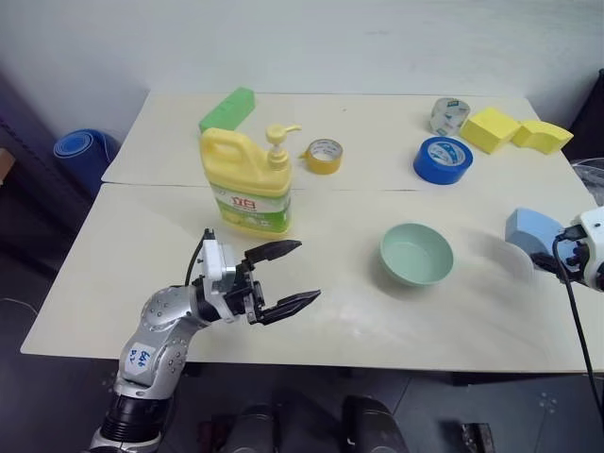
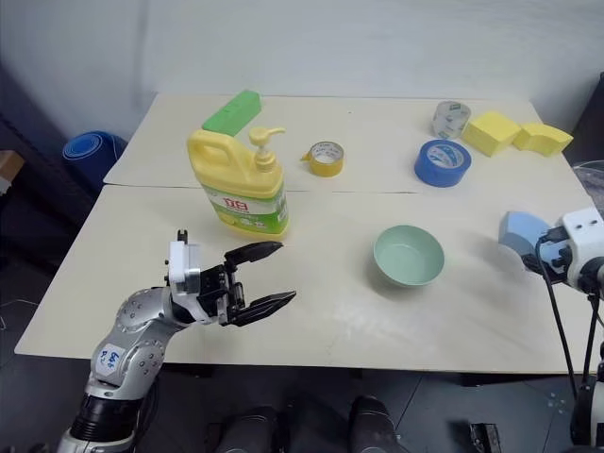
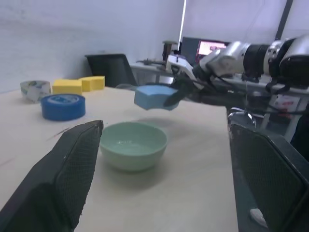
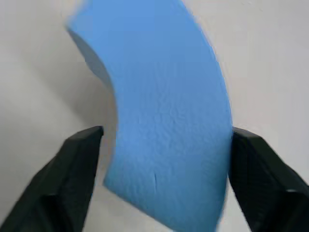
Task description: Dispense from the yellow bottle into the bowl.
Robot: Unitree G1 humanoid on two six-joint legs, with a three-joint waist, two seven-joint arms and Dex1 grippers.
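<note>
The yellow bottle (image 1: 247,184) stands upright on the table, pump top pointing right. The pale green bowl (image 1: 416,253) sits to its right, nearer the front edge. My left gripper (image 1: 307,272) hovers open and empty just in front of the bottle, pointing towards the bowl (image 3: 133,145). At the table's right edge my right gripper (image 4: 166,135) stands open around a blue sponge block (image 1: 528,229). One finger lies against the block and a gap shows at the other. The block looks to be a little above the table.
At the back of the table lie a green block (image 1: 228,109), a yellow tape roll (image 1: 324,156), a blue tape roll (image 1: 443,160), a clear tape roll (image 1: 449,115) and two yellow sponge blocks (image 1: 491,128). A blue rolled mat (image 1: 80,146) sits on the floor at left.
</note>
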